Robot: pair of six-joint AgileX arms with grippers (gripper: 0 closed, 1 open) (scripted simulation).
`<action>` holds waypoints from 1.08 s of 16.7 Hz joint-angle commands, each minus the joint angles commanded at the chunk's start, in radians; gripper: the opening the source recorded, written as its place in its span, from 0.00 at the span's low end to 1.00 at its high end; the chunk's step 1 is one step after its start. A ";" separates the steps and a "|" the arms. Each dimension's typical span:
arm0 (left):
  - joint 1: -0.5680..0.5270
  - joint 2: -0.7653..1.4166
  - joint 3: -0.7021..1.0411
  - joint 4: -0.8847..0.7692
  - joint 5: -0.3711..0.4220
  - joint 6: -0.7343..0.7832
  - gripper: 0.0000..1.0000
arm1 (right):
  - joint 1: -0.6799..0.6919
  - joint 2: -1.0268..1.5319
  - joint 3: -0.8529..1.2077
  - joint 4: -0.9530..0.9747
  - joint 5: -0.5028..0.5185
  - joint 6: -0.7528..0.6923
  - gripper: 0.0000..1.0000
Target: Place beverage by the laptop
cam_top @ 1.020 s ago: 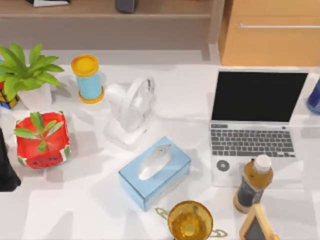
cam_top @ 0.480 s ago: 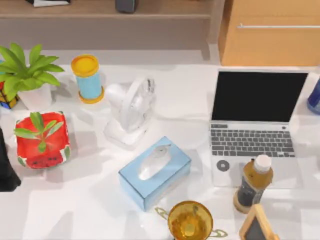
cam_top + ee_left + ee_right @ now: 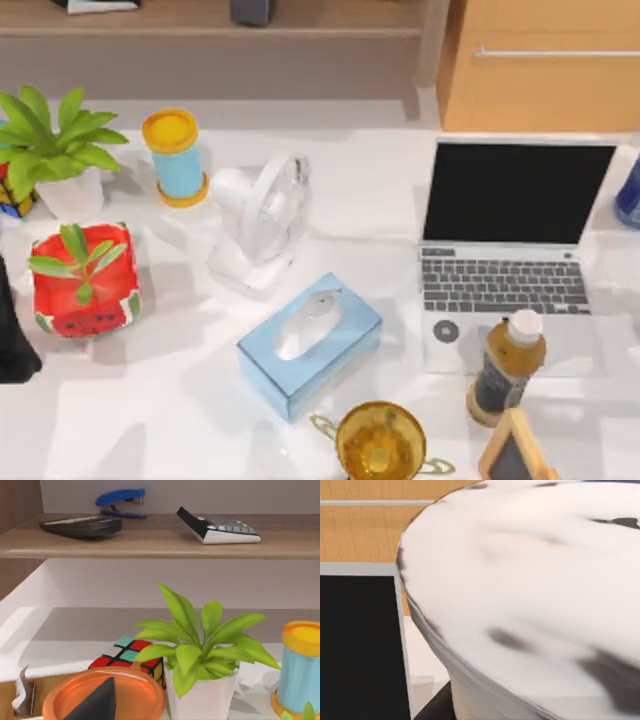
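Likely rigid, top-heavy, the bottle (image 3: 507, 368) beside the laptop (image 3: 503, 255) is best grasped mid-body; gripper states cannot be told.

- Silver-white laptop (image 3: 505, 262) showing a black screen
- Amber bottle (image 3: 507, 369) wearing a white cap
- Pale blue tissue box (image 3: 310, 344) sitting centre
- Red watermelon-patterned pot (image 3: 84, 282)

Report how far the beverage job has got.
Not done yet; the bottle, an amber drink with a white cap, stands upright at the middle of the laptop's front edge, overlapping the palm rest in the top view. In hand: a large whitish container, at the right gripper. Left: bring that drink to the laptop, set it down and release.
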 joint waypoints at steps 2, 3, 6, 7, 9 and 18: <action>0.000 0.000 0.000 0.000 0.000 0.000 1.00 | 0.000 0.027 0.001 0.040 0.000 0.001 0.00; 0.000 0.000 0.000 0.000 0.000 0.000 1.00 | 0.001 0.044 0.001 0.065 0.000 0.001 0.00; 0.000 0.000 0.000 0.000 0.000 0.000 1.00 | 0.002 0.103 -0.001 0.153 0.000 0.002 0.00; 0.000 0.000 0.000 0.000 0.000 0.000 1.00 | 0.002 0.124 -0.003 0.183 0.001 0.002 0.00; 0.000 0.000 0.000 0.000 0.000 0.000 1.00 | 0.002 0.166 -0.009 0.241 0.002 0.002 0.00; 0.000 0.000 0.000 0.000 0.000 0.000 1.00 | 0.002 0.282 -0.060 0.334 0.005 0.000 0.00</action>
